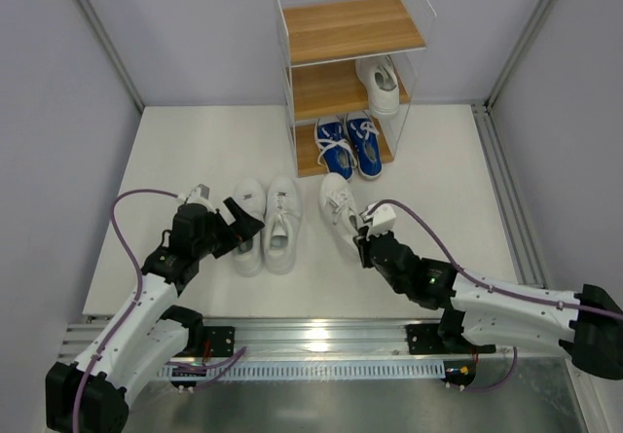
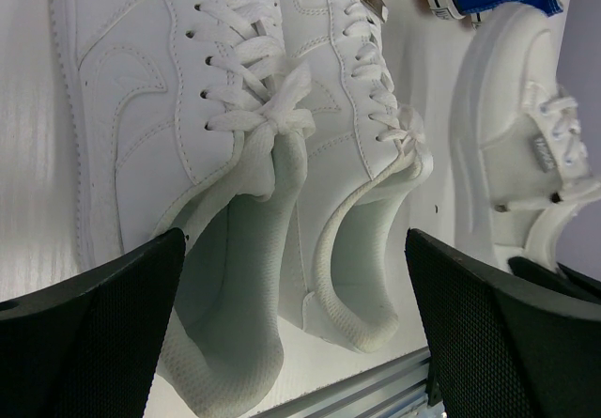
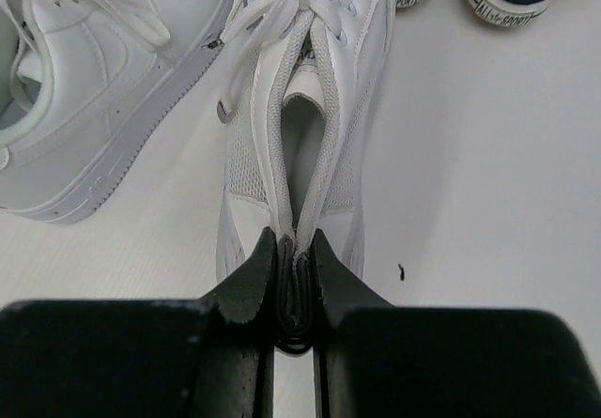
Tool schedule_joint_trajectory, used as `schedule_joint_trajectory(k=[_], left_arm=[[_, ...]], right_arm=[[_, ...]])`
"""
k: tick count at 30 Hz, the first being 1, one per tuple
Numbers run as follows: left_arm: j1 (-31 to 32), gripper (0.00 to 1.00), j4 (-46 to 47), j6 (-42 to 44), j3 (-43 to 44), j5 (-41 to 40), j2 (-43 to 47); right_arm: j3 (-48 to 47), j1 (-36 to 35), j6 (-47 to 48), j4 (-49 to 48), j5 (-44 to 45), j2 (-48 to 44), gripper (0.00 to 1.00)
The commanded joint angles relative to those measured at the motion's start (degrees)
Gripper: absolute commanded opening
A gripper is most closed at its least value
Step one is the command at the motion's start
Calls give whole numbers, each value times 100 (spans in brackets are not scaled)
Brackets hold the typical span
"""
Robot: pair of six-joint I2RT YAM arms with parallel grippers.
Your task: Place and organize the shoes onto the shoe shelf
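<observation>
Table (image 1: 438,209), with the shoe shelf (image 1: 346,29) set at its far edge. A blue pair (image 1: 334,148) is stood on the bottom tier and a white sneaker (image 1: 380,83) on the middle tier. A white pair (image 1: 282,224) is laid before the left fingers (image 2: 94,333), which are spread wide. The lone white sneaker (image 1: 339,204) is pinched at the heel by the right fingers (image 3: 254,277).

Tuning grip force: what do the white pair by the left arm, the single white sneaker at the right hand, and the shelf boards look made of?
White pair: smooth leather or faux leather, slight sheen, stitched panels. Single white sneaker: softer mesh-like textile sides, fine weave; it pinches flat in the right hand. Shelf boards: wood or wood-look laminate, matte, visible grain.
</observation>
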State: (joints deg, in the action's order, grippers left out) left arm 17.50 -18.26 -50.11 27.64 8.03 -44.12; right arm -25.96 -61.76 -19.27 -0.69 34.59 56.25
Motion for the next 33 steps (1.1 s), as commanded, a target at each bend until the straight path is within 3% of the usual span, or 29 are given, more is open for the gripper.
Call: schedule_joint_trajectory(k=[1, 4, 8, 15, 22, 33], left_arm=[[-45, 100, -28, 168, -39, -223, -27], [-45, 100, -20, 159, -30, -223, -27], [-45, 100, 16, 150, -22, -197, -44], [-45, 100, 7, 142, -22, -205, -1], [-45, 100, 16, 124, 40, -206, 52], [-45, 100, -143, 124, 57, -276, 307]], right_arm=[[-550, -12, 660, 401, 232, -824, 4], [-902, 6, 1055, 578, 495, -1344, 4], [-1542, 163, 1679, 439, 725, -1310, 4], [-2764, 1427, 1900, -18, -591, -170, 4], [-4432, 2245, 1900, 34, -1515, 1105, 4], [-6773, 2853, 1443, 1650, -2123, 2803, 4]])
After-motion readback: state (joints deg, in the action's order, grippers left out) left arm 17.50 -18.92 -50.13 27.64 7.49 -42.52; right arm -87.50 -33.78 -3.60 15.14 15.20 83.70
